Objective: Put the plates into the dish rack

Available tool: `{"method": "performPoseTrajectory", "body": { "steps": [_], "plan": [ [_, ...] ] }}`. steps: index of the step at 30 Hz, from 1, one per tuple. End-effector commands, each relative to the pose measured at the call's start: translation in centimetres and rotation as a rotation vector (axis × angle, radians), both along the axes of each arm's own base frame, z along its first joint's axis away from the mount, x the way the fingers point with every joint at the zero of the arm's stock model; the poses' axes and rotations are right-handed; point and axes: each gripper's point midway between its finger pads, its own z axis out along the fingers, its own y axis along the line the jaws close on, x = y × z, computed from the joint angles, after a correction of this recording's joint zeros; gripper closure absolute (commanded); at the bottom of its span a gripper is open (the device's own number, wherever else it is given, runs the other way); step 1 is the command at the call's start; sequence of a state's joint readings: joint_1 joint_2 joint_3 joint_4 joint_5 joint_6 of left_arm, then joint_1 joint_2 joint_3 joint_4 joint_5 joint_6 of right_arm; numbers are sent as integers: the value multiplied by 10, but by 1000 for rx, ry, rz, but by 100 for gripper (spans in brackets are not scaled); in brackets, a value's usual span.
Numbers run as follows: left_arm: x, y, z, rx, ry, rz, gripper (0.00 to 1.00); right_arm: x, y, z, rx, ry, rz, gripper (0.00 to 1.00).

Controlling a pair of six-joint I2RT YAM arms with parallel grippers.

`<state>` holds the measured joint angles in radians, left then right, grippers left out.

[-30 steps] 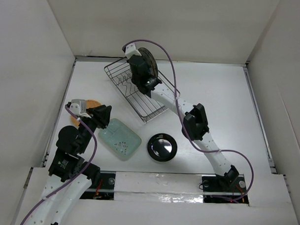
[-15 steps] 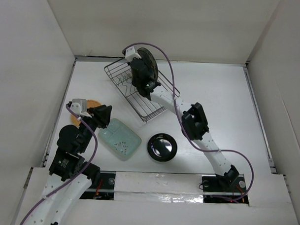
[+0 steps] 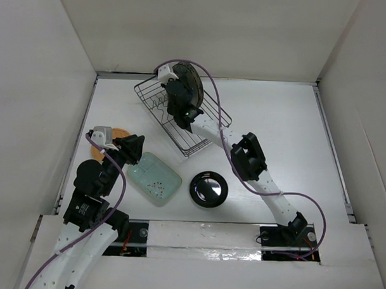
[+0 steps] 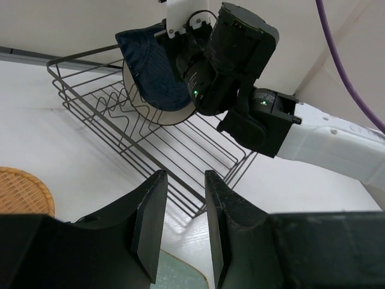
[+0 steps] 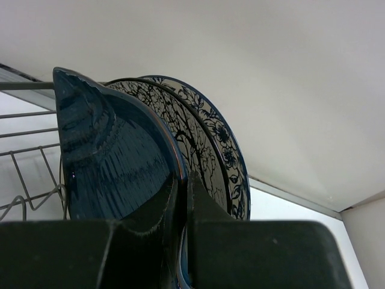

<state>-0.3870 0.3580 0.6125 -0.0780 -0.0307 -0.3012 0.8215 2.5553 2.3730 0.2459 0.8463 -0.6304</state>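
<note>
Grey metal wire dish rack (image 3: 193, 139), glossy glazed dark blue plate (image 5: 114, 156), shiny black plate (image 3: 208, 188), woven-looking orange plate (image 4: 24, 192), smooth white tabletop (image 3: 288, 135).

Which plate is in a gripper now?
The dark blue teardrop plate, pinched upright by the right gripper; the floral plate stands free behind it, the mint, black and orange ones lie flat.

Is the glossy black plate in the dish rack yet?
No, the black plate lies flat on the table, nearer the arms than the dish rack and apart from it.
</note>
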Motion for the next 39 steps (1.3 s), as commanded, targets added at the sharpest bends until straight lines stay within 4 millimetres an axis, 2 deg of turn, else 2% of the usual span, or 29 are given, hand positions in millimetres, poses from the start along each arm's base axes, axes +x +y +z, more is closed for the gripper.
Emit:
{"method": "performPoseTrajectory", "body": {
  "steps": [1,2,4,5,11,12,14,16,17,18,22,26,29,30,33,34,36,37,38,39],
  "plan": [
    [1,-4,14,-20,-43,-15,72,-13,8,29,74,-114,-18,100],
    [1,-4,15,-21,-45,-15,72,-16,13,17,24,-111,-26,100],
    [1,-4,15,-20,-43,-17,72,-14,12,16,23,-118,-50,100],
    [1,-4,14,-19,-42,-17,72,-16,20,4,0,-105,-41,100],
    [1,-3,14,-18,-41,-10,72,-15,25,-9,30,-91,-21,100],
    [2,-3,13,-17,-38,-10,72,-15,27,-11,34,-84,-12,92],
    [2,-3,13,-15,-37,-10,72,-16,29,-12,62,-75,-1,86],
    [2,-2,14,-17,-41,-6,72,-16,30,-10,86,-68,10,75],
    [2,-2,13,-16,-40,-4,72,-17,30,-9,99,-69,11,75],
    [2,-2,14,-17,-41,-4,72,-17,30,-8,109,-67,13,67],
    [2,-2,14,-17,-41,-3,72,-20,29,-2,155,-69,16,62],
    [3,-1,12,-14,-34,2,72,-22,28,9,209,-69,24,57],
    [3,0,12,-14,-34,8,72,-28,27,30,274,-65,44,51],
    [3,-1,13,-15,-35,7,72,-33,27,50,294,-61,76,47],
    [5,-1,11,-11,-29,10,72,-44,32,63,356,-19,156,41],
    [6,-1,11,-8,-26,8,72,-54,26,93,398,-34,188,39],
    [6,-3,10,-4,-21,1,73,-67,28,91,429,23,251,36],
    [8,0,9,-2,-19,13,76,-84,24,125,475,12,330,36],
    [8,0,9,-4,-21,7,77,-94,25,129,507,35,377,36],
    [8,0,9,-4,-23,4,79,-105,24,99,477,110,407,45]
  ]
}}
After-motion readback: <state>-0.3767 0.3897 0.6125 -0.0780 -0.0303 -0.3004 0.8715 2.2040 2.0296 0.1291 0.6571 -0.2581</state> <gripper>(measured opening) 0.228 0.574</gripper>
